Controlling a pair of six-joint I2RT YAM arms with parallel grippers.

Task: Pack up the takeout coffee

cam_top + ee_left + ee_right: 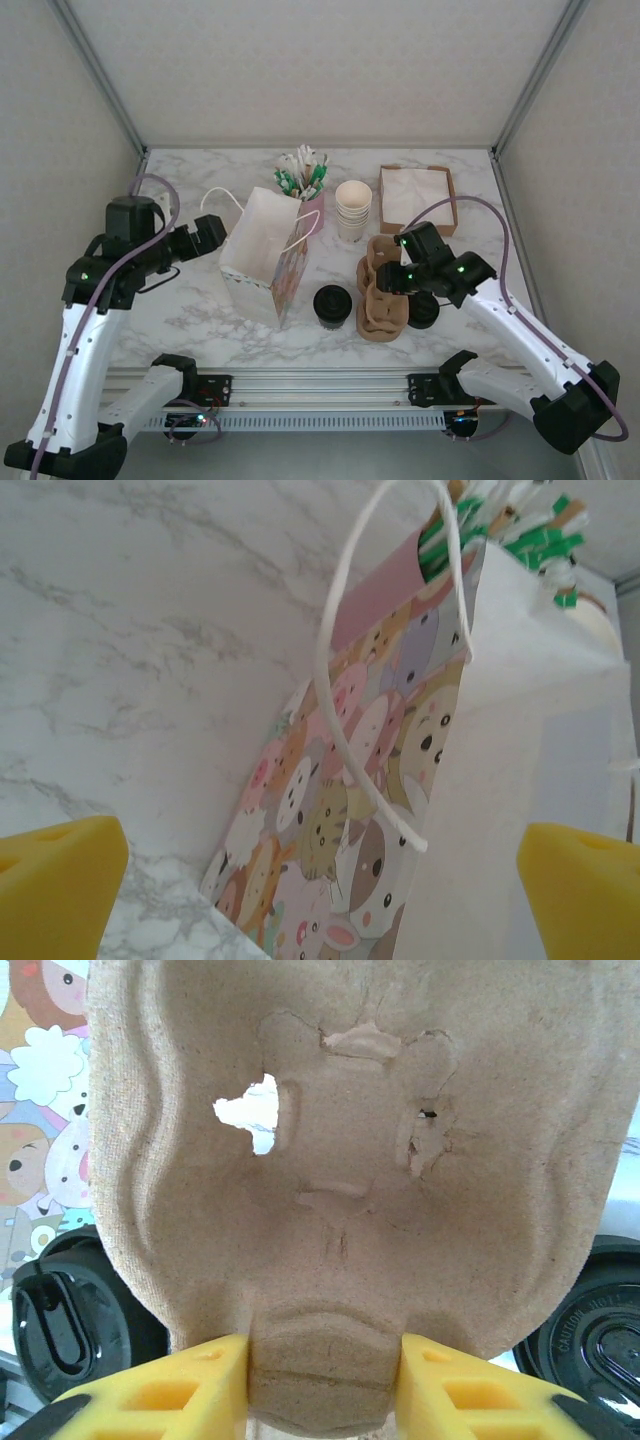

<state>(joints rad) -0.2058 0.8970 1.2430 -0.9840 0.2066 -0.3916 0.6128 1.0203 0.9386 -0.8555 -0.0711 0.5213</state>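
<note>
Pulp carrier point(380, 290) right of centre pinched by right gripper point(390, 280), left gripper point(215, 233) wide open, empty, beside bag point(262, 255); probably positioning carrier, next seating coffee point(332, 305) inside.

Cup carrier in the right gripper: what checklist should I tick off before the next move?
1. Right gripper shut on cup carrier: ok.
2. Left gripper open, beside bag: ok.
3. Bag upright, mouth open: ok.
4. Lids on cup near bag and cup by right arm: ok.
5. Coffee seated in carrier: not ok, both cups on table.
6. Carrier clear of tabletop: cannot tell.
</note>
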